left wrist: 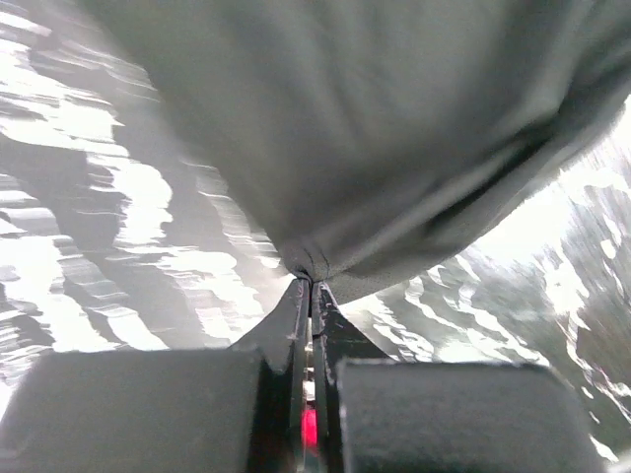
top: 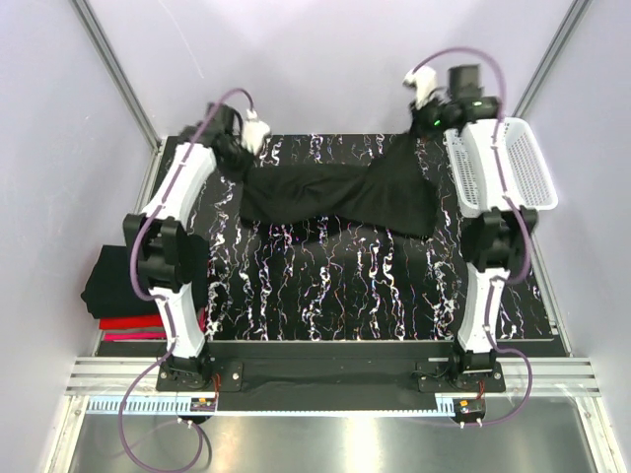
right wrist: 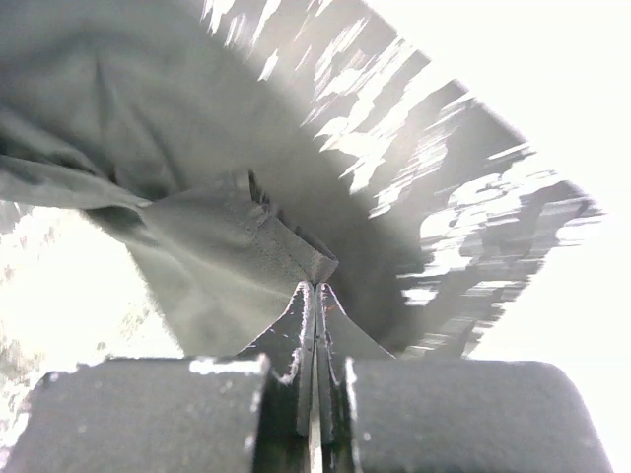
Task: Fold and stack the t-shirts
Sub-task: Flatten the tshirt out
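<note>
- At the tip of the left arm, the left gripper [left wrist: 312,284] is clamping its two fingers together on a bunched edge of the black shirt [top: 345,197]; no gap is showing between the jaws in the left wrist view.
- At the tip of the right arm, the right gripper [right wrist: 315,286] is likewise pinching the same shirt, closing its jaws on a pointed, hemmed corner of the cloth.
- Between the two grippers, the black shirt is stretching across the far half of the table [top: 325,286]. Its left end is narrowing toward the left gripper near the far left corner, and its right end is rising in a peak to the right gripper near the far right corner.
- Below the grippers, the shirt's wide middle is sagging over the black, white-veined tabletop; the pictures are not showing whether it is resting on the surface.
- Just beside the right arm, a white mesh basket [top: 527,168] is sitting at the table's right edge, apart from the shirt.
- Beside the table's left edge, behind the left arm, a folded black shirt [top: 108,286] is lying on a red shirt [top: 128,322], which is lying on a pink shirt [top: 133,336]; the arm is hiding part of this stack.
</note>
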